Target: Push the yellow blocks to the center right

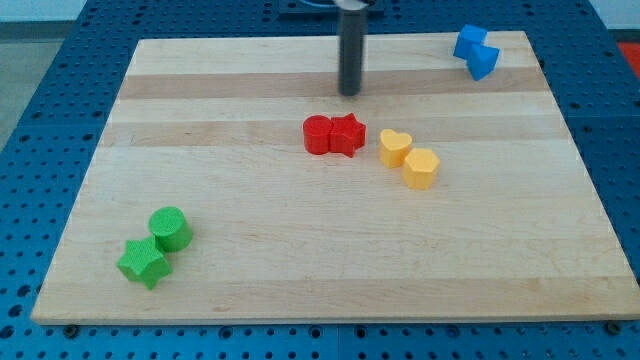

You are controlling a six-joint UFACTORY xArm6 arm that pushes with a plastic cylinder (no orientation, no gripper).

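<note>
Rod only, no claw to open or close: my tip (350, 92) stands just beyond the red blocks (333, 134), touching nothing. Yellow heart (395, 147) and yellow block (421, 168) touch near centre, awaiting a rightward push.

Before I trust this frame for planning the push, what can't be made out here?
- Arm above my tip: cut off by the view's top edge.
- Blue blocks: small and touching; shapes unclear.
- Yellow heart and second yellow block: touching or just apart, cannot tell.
</note>
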